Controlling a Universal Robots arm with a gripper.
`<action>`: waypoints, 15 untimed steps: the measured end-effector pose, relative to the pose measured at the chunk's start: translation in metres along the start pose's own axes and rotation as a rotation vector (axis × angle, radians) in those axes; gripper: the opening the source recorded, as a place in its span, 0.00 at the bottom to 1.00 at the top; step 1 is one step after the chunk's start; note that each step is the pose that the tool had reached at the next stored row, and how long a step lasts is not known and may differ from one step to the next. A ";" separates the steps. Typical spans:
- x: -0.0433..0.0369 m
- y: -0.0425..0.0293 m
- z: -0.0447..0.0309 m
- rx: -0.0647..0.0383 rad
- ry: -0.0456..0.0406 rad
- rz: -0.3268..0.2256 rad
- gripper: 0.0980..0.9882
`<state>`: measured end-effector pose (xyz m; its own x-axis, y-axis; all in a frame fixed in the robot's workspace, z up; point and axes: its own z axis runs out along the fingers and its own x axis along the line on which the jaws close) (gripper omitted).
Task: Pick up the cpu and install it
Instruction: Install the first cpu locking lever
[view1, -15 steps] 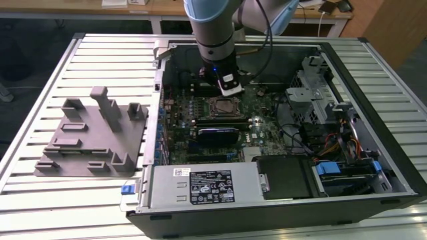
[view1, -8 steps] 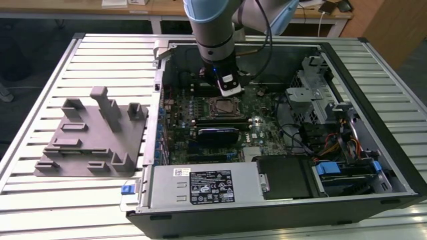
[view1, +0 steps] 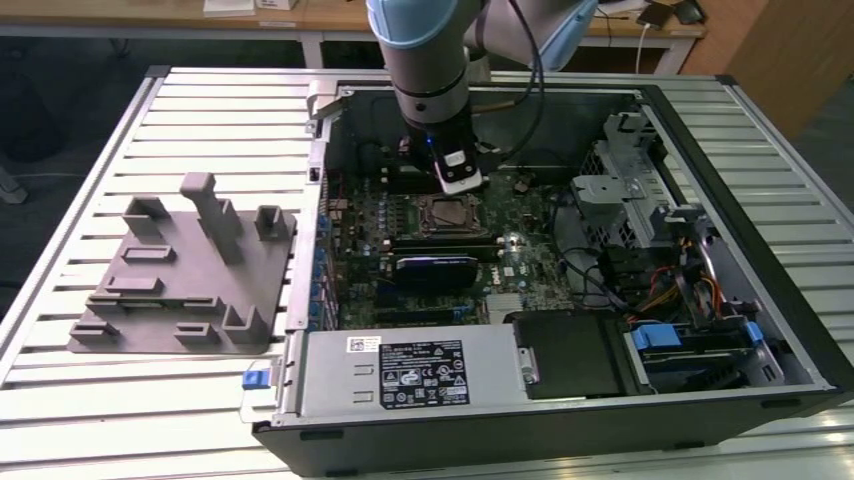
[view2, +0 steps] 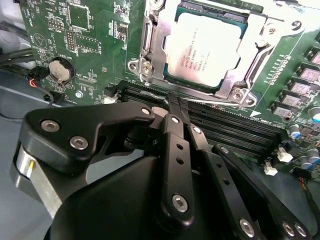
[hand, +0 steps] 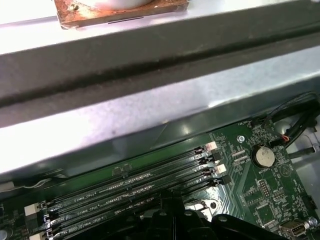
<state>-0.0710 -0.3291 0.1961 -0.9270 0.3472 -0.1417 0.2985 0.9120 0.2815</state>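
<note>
The cpu (view2: 206, 46), a square chip with a silvery top, lies flat inside the metal socket frame (view2: 153, 47) on the green motherboard (view2: 82, 30). In the exterior view the cpu (view1: 445, 212) sits mid-board inside the open computer case (view1: 787, 330). My gripper (view2: 176, 104) hovers just beside the socket, over the black memory slots (view2: 235, 131). Its fingers are shut together and hold nothing. In the exterior view the gripper (view1: 458, 182) hangs from the arm directly behind the socket. The first wrist view shows the memory slots (hand: 130, 187) and the case wall.
A grey plastic fixture block (view1: 187, 270) stands on the slatted table at the exterior view's left. The power supply (view1: 400, 370) fills the case's near side, and drive cages and cables (view1: 641, 230) crowd its right. A coin battery (view2: 60, 70) sits on the board.
</note>
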 end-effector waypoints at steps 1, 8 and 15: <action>0.0001 -0.0001 0.0004 0.000 -0.0003 0.000 0.01; 0.0004 -0.0010 0.0028 0.007 -0.0032 0.002 0.01; 0.0005 -0.0022 0.0046 0.012 -0.0054 0.004 0.01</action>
<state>-0.0710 -0.3300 0.1910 -0.9245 0.3521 -0.1456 0.3052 0.9131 0.2705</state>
